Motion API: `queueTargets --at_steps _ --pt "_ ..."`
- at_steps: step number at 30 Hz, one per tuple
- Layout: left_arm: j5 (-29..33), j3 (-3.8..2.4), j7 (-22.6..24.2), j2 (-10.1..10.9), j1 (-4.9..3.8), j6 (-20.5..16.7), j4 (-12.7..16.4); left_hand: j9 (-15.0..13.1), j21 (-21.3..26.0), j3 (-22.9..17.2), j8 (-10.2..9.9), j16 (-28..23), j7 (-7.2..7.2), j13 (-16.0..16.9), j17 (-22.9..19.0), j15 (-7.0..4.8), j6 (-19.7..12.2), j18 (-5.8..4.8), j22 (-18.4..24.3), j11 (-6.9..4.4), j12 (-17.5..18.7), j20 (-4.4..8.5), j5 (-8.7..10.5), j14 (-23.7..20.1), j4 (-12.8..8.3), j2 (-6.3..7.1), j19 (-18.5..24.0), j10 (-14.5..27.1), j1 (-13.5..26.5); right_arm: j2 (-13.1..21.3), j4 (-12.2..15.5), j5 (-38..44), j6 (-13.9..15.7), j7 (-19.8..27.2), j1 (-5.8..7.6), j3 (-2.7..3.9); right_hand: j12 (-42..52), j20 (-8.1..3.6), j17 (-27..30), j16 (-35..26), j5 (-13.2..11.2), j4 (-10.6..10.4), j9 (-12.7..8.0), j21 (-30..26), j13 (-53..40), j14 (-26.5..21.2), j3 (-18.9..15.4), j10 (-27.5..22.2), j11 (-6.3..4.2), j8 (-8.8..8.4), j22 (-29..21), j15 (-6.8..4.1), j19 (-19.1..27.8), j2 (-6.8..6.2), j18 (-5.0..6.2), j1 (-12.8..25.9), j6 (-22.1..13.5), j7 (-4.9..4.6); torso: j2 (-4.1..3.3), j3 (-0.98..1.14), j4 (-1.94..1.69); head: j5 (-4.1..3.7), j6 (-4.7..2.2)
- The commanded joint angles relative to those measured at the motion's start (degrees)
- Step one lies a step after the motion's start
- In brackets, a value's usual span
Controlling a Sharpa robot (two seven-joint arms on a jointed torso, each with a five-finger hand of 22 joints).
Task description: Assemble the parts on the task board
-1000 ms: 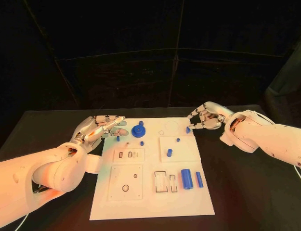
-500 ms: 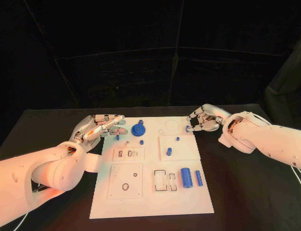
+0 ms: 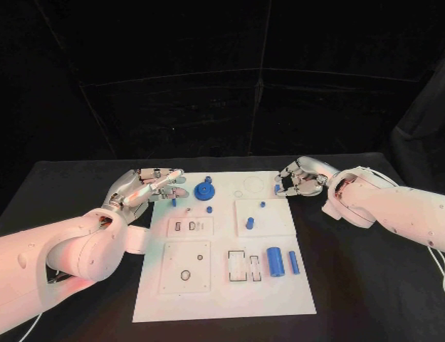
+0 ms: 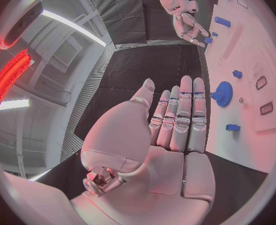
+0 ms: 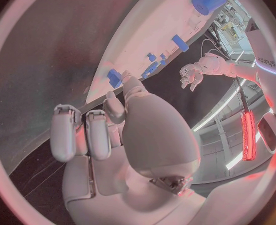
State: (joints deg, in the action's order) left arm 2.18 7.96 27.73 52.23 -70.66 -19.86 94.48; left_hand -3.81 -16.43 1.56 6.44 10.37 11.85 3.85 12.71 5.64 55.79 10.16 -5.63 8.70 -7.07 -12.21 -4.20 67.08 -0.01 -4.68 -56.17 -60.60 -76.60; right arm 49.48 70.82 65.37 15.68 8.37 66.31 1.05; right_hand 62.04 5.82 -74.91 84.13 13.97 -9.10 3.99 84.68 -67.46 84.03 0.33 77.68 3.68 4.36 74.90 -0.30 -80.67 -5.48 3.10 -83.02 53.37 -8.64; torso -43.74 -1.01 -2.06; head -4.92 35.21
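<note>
The white task board (image 3: 226, 285) lies in the middle of the black table. My right hand (image 3: 300, 178) hovers at the board's far right edge and reaches for a small blue part (image 3: 277, 189) at its fingertips; the same small blue part (image 5: 115, 78) sits beside the thumb in the right wrist view. My left hand (image 3: 145, 187) is at the board's far left corner, fingers stretched out side by side and holding nothing (image 4: 175, 130). A blue gear (image 3: 206, 192) stands on the board just beyond its fingertips.
Small blue pegs (image 3: 250, 224) stand in the board's middle. A blue cylinder (image 3: 275, 263) and a thin blue bar (image 3: 294, 263) lie near its right edge. Bare black table (image 3: 386, 285) surrounds the board.
My right hand has shifted slightly inwards over the board's far right edge, still reaching for the small blue part. The left hand has barely moved.
</note>
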Motion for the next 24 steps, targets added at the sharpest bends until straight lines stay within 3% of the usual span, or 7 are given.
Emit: queueTargets --at_steps 1,24 --pt "-0.3 -0.04 0.2 0.0 -0.06 0.7 0.0 0.0 0.4 0.0 -0.2 -0.2 -0.03 0.0 0.1 0.09 0.4 0.42 0.1 0.02 0.3 0.01 0.0 0.4 -0.4 -0.53 -0.6 -0.5 -0.2 -0.1 -0.1 0.5 -0.8 0.1 0.01 0.02 0.4 0.01 -3.8 -0.1 0.2 0.3 0.1 -0.3 -0.1 3.5 0.0 -0.2 -0.27 0.32 2.2 -0.36 0.2 0.75 -0.12 -0.1 0.6 0.07 0.0 0.0 0.0 0.04 0.04" --pt "-0.3 -0.04 0.1 0.0 -0.06 0.7 -0.1 0.0 0.4 0.0 -0.2 -0.2 -0.03 0.0 0.1 0.09 0.4 0.42 0.1 0.02 0.3 0.01 0.0 0.4 -0.4 -0.53 -0.6 -0.5 -0.2 -1.1 -1.0 0.8 -1.6 0.3 -0.47 0.02 1.1 -0.51 -4.5 0.2 -1.9 1.6 0.4 -0.1 -0.6 3.7 1.4 0.3 -1.02 1.98 2.8 -0.96 -0.3 3.56 -0.24 -1.1 4.9 0.89 0.01 0.07 0.01 -0.08 0.33"
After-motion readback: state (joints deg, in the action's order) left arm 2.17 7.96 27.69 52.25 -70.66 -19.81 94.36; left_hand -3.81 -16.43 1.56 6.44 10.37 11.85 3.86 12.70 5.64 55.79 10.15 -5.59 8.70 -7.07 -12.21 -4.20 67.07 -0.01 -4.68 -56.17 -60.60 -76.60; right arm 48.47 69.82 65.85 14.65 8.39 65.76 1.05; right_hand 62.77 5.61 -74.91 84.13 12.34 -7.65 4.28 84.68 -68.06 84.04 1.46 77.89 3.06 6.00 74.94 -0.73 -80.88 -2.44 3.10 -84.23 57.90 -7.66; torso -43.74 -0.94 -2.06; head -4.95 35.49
